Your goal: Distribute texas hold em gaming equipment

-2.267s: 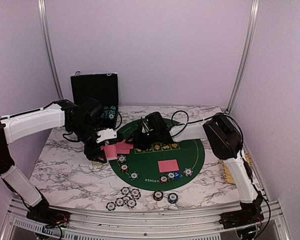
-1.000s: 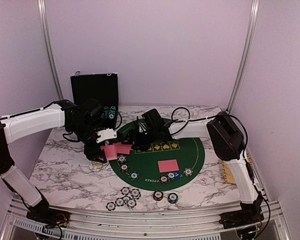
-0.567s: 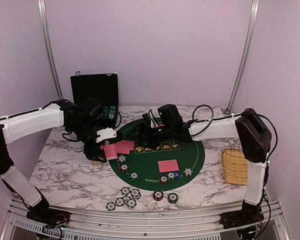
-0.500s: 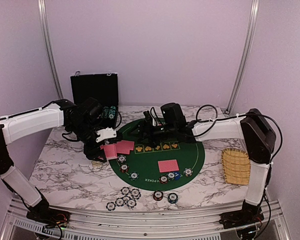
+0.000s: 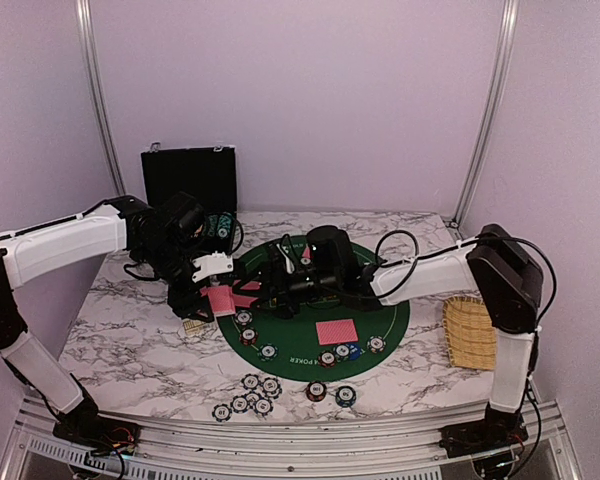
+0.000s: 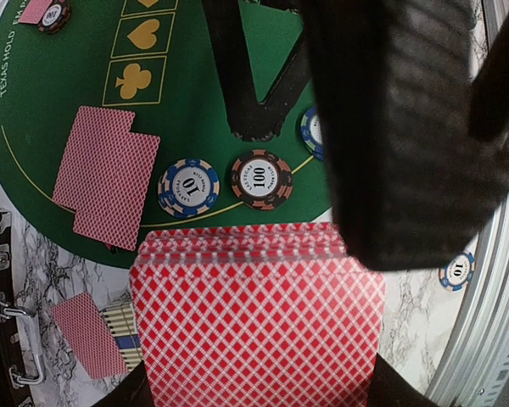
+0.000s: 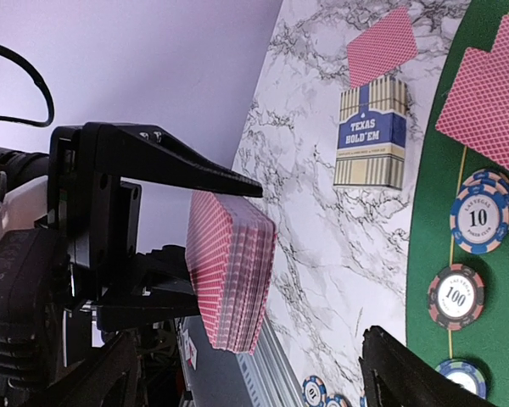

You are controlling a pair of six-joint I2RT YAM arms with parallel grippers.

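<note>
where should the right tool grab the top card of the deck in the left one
Pinch the top card by the free edge of the deck that sticks out beyond the left tool. Cards are stepped there and it faces the open right tool, so come from the mat side.

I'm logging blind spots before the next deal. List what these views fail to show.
Card faces: the deck in the left fingers shows only red backs in every view.
Blue chip, left wrist view: mostly behind the right arm; value unreadable.
Black case, top view: the left arm covers most of its inside.
Near-edge chips, top view: numbers too small.
Card box, left wrist view: partly behind the deck.
</note>
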